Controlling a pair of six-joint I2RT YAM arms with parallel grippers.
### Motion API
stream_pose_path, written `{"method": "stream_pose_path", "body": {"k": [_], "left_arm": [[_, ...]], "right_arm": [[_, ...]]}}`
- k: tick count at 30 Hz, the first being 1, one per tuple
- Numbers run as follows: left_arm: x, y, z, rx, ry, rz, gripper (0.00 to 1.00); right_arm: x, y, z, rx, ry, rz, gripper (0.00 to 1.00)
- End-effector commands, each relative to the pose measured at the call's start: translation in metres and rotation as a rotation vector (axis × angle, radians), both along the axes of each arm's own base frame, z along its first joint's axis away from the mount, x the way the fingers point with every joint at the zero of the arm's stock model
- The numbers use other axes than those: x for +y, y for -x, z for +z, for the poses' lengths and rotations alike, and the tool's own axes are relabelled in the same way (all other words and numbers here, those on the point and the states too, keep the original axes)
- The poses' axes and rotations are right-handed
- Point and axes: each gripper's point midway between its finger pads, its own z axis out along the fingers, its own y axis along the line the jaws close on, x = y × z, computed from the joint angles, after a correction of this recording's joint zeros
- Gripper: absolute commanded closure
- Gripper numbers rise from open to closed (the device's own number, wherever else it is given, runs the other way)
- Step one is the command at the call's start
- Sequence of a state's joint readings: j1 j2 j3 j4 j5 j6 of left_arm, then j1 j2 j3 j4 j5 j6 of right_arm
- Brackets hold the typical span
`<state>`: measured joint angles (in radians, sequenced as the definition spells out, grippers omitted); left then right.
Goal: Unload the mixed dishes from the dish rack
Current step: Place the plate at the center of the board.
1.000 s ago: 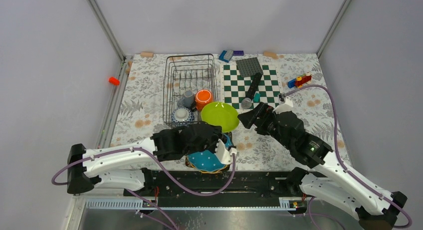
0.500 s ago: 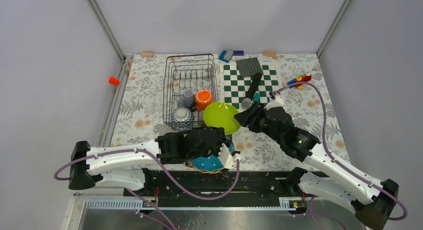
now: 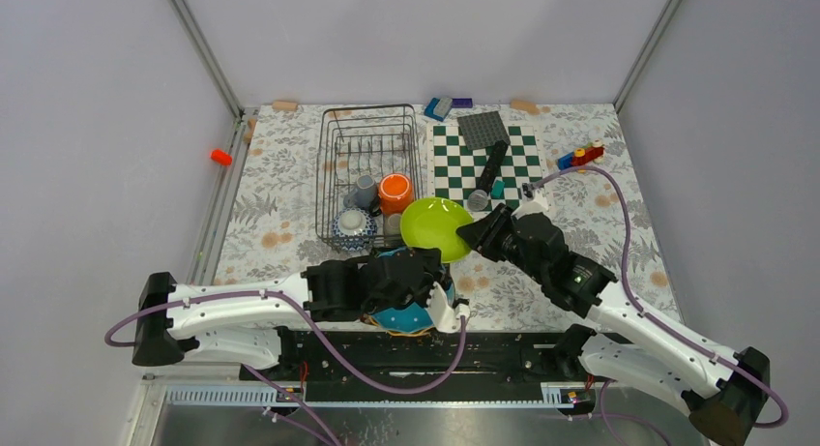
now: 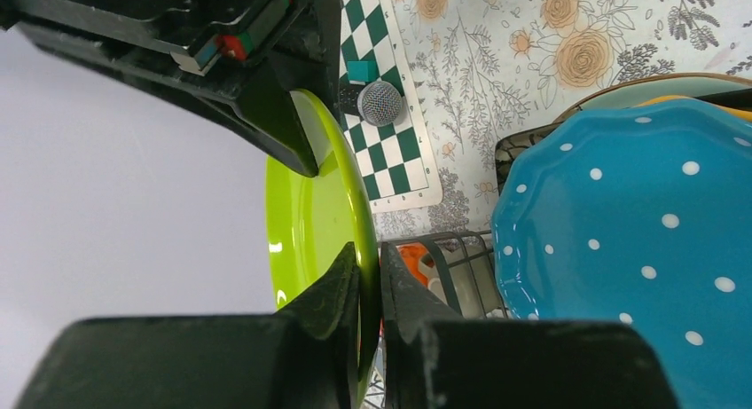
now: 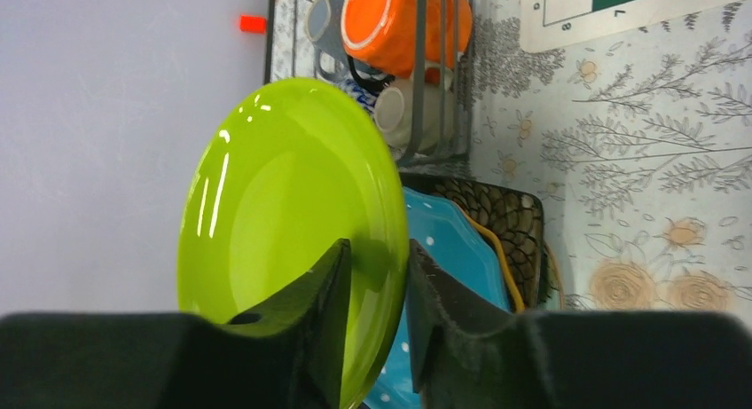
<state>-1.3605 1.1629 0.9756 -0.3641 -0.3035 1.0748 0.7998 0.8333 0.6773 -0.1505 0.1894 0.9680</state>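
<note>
Between its fingers, the left gripper [image 4: 368,254] clamps the lime green plate [image 3: 430,223] by its rim, out of the dish rack [image 3: 329,175], and the right gripper is still closing on it. One should loosen only once the other's pinch looks firm.

Arms angled inward, left hand [image 4: 367,265] clamped on lime green plate [image 5: 275,196], right hand still closing on it

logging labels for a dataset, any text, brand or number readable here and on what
No text can be read in any view.
Checkerboard mat border: tiny marks, right wrist view, too small to read.
Lime green plate, blue dotted plate, orange mug: no lettering shows.
</note>
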Motion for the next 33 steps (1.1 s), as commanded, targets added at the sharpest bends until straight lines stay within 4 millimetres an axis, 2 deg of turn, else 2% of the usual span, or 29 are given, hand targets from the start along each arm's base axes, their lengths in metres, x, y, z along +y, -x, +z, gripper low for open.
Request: {"method": "stream_pose_path", "body": {"k": [1, 3, 4, 5, 6, 10, 15, 19, 22, 25, 28, 30, 33], "left_arm": [[-0.016, -0.002, 0.038, -0.054, 0.125, -0.01, 0.94], [-0.017, -0.003, 0.035, -0.059, 0.115, -0.007, 0.68], [-0.017, -0.003, 0.034, -0.06, 0.112, -0.004, 0.53], [-0.017, -0.004, 0.033, -0.062, 0.11, 0.0, 0.19], [-0.018, -0.004, 0.031, -0.061, 0.108, 0.003, 0.03], [-0.018, -0.006, 0.027, -0.055, 0.118, 0.018, 0.01], [-0.019, -0.004, 0.037, -0.009, 0.231, 0.04, 0.01], [-0.018, 0.004, 0.04, 0.054, 0.366, 0.036, 0.01], [-0.014, 0.002, 0.052, 0.111, 0.564, 0.095, 0.01], [-0.002, -0.008, 0.074, 0.203, 0.828, 0.217, 0.01], [0.014, -0.023, 0.083, 0.316, 1.053, 0.359, 0.01], [0.03, -0.04, 0.08, 0.371, 1.151, 0.499, 0.01], [0.063, -0.078, 0.066, 0.439, 1.268, 0.761, 0.01]], "right_arm": [[0.011, -0.004, 0.024, -0.065, -0.139, 0.008, 0.78], [0.012, -0.005, 0.033, -0.087, -0.187, -0.001, 1.0], [0.011, -0.006, 0.035, -0.09, -0.198, -0.012, 1.0], [0.009, -0.006, 0.037, -0.098, -0.203, -0.021, 1.0], [0.007, -0.007, 0.038, -0.105, -0.208, -0.031, 1.0], [-0.002, -0.006, 0.046, -0.138, -0.224, -0.061, 1.0], [-0.03, -0.009, 0.04, -0.17, -0.182, -0.163, 1.0], [-0.056, -0.006, 0.022, -0.164, -0.1, -0.246, 1.0], [-0.071, -0.004, 0.008, -0.161, -0.067, -0.291, 1.0], [-0.085, -0.001, -0.015, -0.131, -0.024, -0.339, 1.0], [-0.085, 0.002, -0.034, -0.102, -0.022, -0.333, 1.0], [-0.079, 0.006, -0.042, -0.095, 0.004, -0.284, 1.0], [-0.064, 0.013, -0.047, -0.092, 0.05, -0.166, 1.0]]}}
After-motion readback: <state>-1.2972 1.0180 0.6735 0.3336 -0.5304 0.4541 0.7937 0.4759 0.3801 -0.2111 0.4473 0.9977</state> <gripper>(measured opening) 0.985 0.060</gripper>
